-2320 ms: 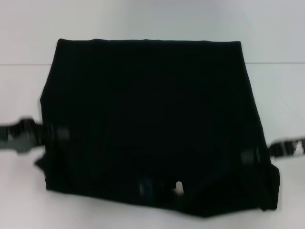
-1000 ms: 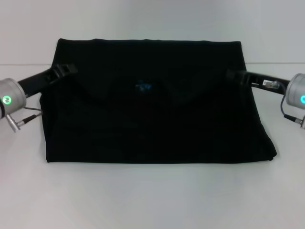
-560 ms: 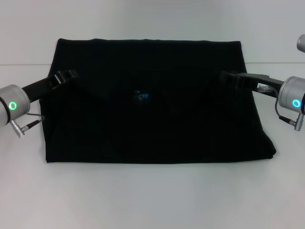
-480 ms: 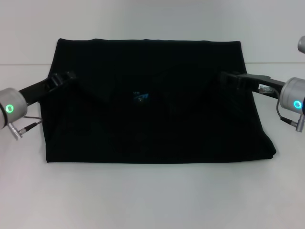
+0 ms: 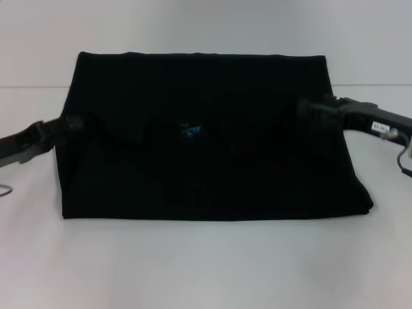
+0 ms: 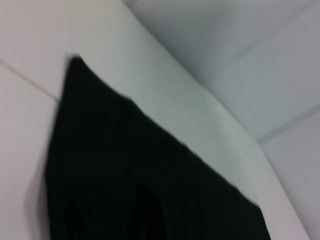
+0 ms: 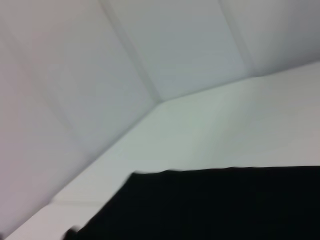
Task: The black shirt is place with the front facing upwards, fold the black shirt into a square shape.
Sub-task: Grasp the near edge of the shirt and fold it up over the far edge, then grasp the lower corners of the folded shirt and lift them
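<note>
The white counter [image 5: 206, 264] fills the head view, with a faint seam line running across it behind the shirt's far part and pale wall panels beyond; both wrist views show the same white surface meeting grey-white walls at a corner.

The black shirt [image 5: 212, 161] lies flat in the middle of the counter as a wide folded rectangle. Its long axis runs left to right across the robot's front, the straight far edge toward the wall and the near folded edge toward the robot. The near right corner bulges out slightly. The upper surface is plain black cloth with soft creases, and only some tiny lettering shows.

The left gripper [image 5: 67, 123] reaches in low from the left and sits at the shirt's left edge, about midway along its depth. Black on black, its jaws are hard to make out, but they are opening. The right gripper [image 5: 309, 112] comes in from the right and lies over the cloth near the shirt's right edge, toward the far side; its jaws cannot be made out either.

A small blue neck label [image 5: 190, 131] shows on the cloth, slightly left of the centre.
</note>
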